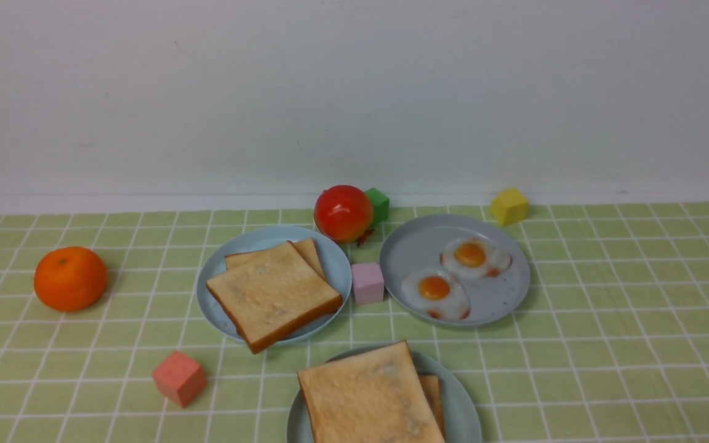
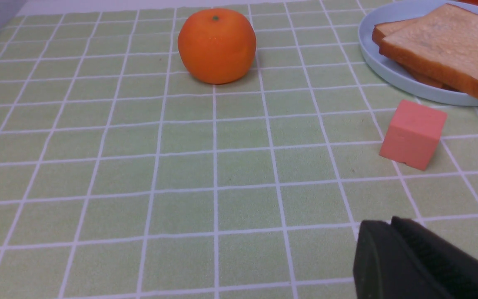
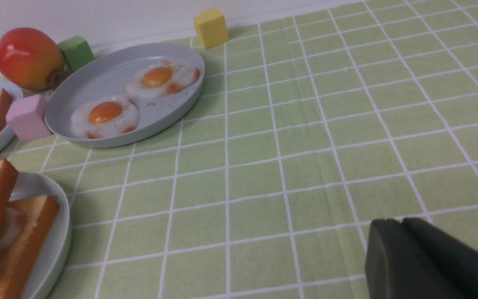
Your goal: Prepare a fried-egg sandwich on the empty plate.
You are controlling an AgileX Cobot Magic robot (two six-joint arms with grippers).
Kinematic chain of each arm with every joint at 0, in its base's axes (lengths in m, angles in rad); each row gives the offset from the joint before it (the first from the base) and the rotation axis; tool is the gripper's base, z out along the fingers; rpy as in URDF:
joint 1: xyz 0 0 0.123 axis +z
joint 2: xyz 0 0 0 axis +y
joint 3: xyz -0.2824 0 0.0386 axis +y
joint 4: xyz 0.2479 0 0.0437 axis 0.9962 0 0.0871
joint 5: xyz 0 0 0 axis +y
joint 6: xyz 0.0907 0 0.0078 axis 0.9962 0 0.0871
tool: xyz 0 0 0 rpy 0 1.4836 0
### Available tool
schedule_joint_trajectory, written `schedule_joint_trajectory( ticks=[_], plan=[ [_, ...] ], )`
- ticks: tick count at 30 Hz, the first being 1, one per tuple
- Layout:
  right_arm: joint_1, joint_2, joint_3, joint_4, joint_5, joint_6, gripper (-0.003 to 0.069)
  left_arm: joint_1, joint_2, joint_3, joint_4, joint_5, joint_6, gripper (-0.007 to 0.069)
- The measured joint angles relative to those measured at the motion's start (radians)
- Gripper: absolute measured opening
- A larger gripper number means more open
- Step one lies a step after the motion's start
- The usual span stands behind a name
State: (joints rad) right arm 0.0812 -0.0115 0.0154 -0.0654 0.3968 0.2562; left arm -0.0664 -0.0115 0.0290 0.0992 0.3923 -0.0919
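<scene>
Sandwich (image 1: 367,397) sits on the mint plate (image 1: 462,406) at the near edge of the tabletop (image 1: 607,344), centre: a top toast slice lies askew over a lower one. In the right wrist view a pale sliver of fried egg (image 3: 11,226) shows between the slices.

Far right of it, the grey plate (image 1: 416,246) holds two more eggs (image 1: 434,289), apart from each other. Far left, the bluer plate (image 1: 330,258) carries two spare toast slices (image 1: 271,292), the upper one overhanging the near rim. A pink cube (image 1: 367,283) stands between these two plates.

The left hand (image 2: 390,224) shows only as a dark tip low over bare cloth, its fingers together on nothing. The right hand (image 3: 403,224) looks the same, fingers closed and empty, well right of the sandwich.
</scene>
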Motion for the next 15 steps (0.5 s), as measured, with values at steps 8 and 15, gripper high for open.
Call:
schedule_joint_trajectory(
  ticks=[8,15],
  plan=[
    [0.0,0.0,0.0,-0.001,0.0,0.0,0.0065,0.0,0.0,0.0,0.0,0.0,0.0,0.0039],
    [0.0,0.0,0.0,-0.001,0.0,0.0,0.0075,0.0,0.0,0.0,0.0,0.0,0.0,0.0039]
  ],
)
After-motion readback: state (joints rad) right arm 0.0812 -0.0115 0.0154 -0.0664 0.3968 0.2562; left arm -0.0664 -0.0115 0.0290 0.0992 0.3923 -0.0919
